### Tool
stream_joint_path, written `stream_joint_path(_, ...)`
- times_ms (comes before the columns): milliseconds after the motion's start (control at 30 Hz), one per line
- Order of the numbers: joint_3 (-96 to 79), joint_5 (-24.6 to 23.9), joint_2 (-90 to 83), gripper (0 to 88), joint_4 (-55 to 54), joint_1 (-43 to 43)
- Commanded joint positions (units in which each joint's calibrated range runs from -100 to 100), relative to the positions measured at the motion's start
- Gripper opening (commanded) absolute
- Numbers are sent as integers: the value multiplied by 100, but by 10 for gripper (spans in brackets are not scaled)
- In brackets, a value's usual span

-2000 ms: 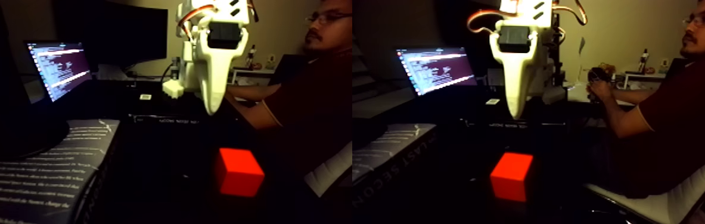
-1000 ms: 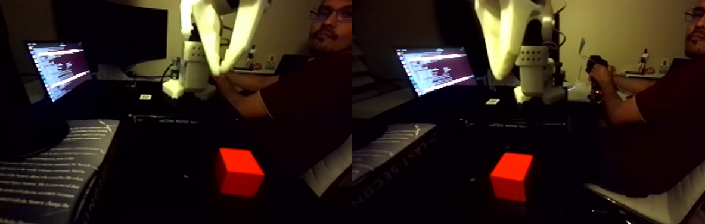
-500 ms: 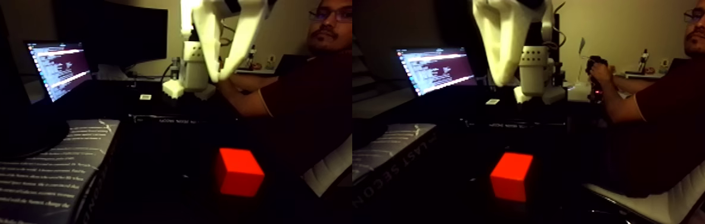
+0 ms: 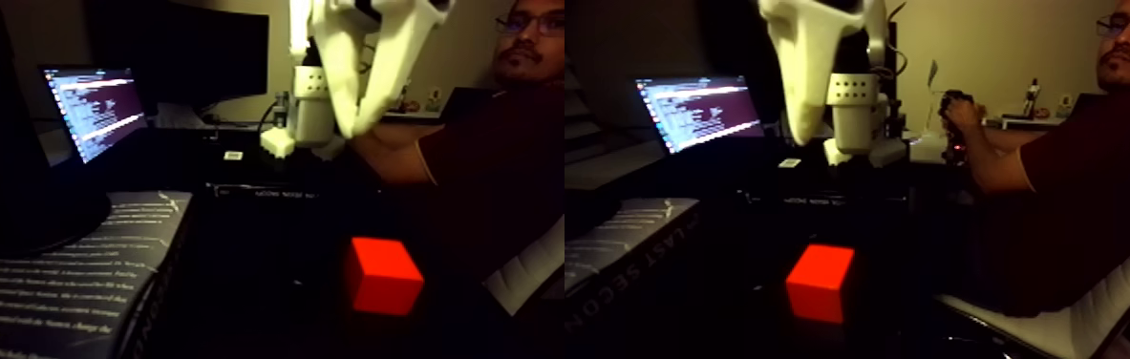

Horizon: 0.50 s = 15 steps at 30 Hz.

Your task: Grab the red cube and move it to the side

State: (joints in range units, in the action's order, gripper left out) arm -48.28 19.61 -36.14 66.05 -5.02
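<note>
**Approach: fingers high above the cube, nothing held**

Gripper [image 4: 354, 119] hangs well above the tabletop [image 4: 286, 258]; the two white fingers [image 4: 335, 67] look spread at the base and converge near the tips, empty. Smooth moulded plastic, tapered to blunt points. Red cube [image 4: 383, 275] sits on the dark tabletop, below and slightly right of the tips in the fixed view's left half, well apart from them. Matte, sharp-edged, flat faces: should pinch easily if the fingers meet opposite faces squarely. To do it well: open wider, centre over the cube, descend straight, avoid clipping an edge. Glossy dark surface may let it slide. Thick book [image 4: 37, 286] lies left; a seated person [image 4: 496, 153] behind.
</note>
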Motion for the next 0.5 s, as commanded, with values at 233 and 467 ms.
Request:
stream_joint_path(233,243,-426,841,8,-871,460)
stream_joint_path(467,506,-442,1589,83,-1099,710)
